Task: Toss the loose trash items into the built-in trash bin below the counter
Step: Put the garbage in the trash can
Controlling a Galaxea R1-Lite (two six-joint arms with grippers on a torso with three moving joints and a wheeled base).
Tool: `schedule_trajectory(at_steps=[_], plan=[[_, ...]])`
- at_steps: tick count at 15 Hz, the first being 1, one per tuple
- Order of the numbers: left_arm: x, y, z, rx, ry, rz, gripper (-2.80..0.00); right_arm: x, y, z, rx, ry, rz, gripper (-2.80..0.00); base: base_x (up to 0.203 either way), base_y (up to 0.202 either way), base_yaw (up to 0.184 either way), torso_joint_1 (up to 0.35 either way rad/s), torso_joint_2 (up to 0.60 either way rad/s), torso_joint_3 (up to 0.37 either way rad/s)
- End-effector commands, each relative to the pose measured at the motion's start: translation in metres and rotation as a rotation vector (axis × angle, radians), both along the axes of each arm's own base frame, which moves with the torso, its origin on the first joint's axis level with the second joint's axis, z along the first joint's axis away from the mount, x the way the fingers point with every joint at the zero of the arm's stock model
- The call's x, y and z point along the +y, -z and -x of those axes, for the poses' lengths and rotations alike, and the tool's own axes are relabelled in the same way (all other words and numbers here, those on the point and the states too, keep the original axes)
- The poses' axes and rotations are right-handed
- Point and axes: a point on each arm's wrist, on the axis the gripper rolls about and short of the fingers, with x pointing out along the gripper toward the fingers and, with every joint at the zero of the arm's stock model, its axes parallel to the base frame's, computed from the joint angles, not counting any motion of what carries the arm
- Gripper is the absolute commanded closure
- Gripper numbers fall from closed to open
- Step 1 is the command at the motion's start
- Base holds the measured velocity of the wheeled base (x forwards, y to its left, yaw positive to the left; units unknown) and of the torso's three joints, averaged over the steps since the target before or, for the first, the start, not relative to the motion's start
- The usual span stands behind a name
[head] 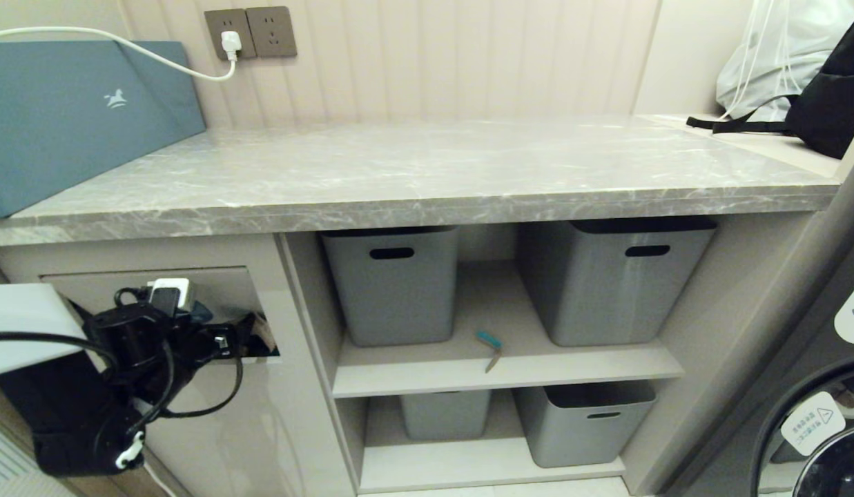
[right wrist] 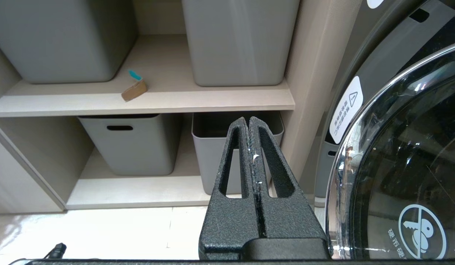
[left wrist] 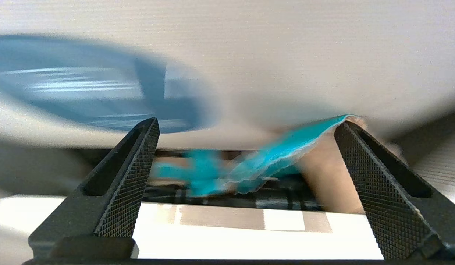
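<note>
- My left gripper (left wrist: 245, 129) stands wide open at the built-in trash bin (head: 157, 290), gripping nothing; a teal-edged strip (left wrist: 286, 154) lies loose between its cross-hatched fingers (left wrist: 128, 176).
- Blue oval sticker (left wrist: 91, 82): blurred, unreadable.
- My right gripper (right wrist: 248, 123): pressed shut, empty.
- Another strip (head: 491, 348) lies on the shelf (head: 509, 366) between grey tubs (head: 392, 283), at six o'clock below the marble-look counter (head: 427, 172).

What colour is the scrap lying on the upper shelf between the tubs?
Brown with a teal end: the scrap, clearest in the right wrist view.
</note>
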Motion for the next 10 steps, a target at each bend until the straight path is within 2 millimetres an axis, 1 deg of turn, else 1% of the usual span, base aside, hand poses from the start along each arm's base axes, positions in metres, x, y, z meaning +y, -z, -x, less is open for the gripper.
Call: schedule_trajectory(at_steps=[1,2,3,10], plan=[[-0.021,0.0,0.001,-0.005,0.056,0.004,-2.8,0.0,0.0,0.0,0.0,0.001,0.001,0.0,0.0,0.0,0.0,0.0,0.0,0.0],[-0.03,-0.001,0.001,-0.008,0.068,0.005,-2.8,0.0,0.0,0.0,0.0,0.0,0.001,0.0,0.0,0.0,0.0,0.0,0.0,0.0],[-0.033,-0.001,0.001,-0.009,0.051,0.003,-2.8,0.0,0.0,0.0,0.0,0.001,0.001,0.0,0.0,0.0,0.0,0.0,0.0,0.0],[-0.026,-0.003,0.003,-0.013,0.021,0.001,-2.8,0.0,0.0,0.0,0.0,0.001,0.001,0.0,0.0,0.0,0.0,0.0,0.0,0.0]])
